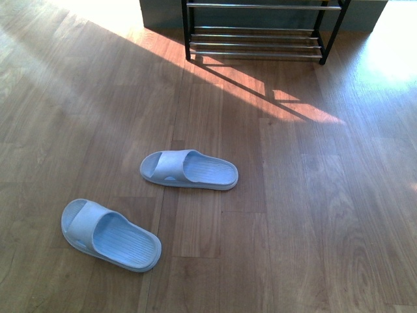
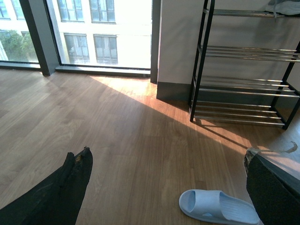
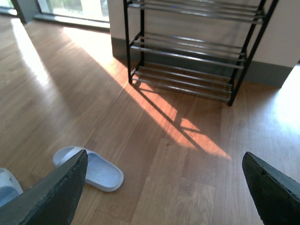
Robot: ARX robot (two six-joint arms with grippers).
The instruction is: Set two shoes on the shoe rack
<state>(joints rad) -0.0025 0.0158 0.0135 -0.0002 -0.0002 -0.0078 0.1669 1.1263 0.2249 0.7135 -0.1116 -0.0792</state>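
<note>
Showing an early stage of the task: neither shoe is on the shoe rack, which stands at 12 o'clock against the wall. The farther shoe, a pale blue slip-on, lies sole-down on the wooden floor near the centre of the front view. The nearer shoe lies at about 7 o'clock from it, apart. Both are well apart from the rack, so each probably needs lifting and carrying. The left hand and right hand, seen only in their wrist views, hang above the floor with fingers spread wide, holding nothing, a stance that seems suited to approaching a shoe. The rack's lower chrome tiers carry no shoe. A pale item on the top tier is cropped and cannot be identified.
</note>
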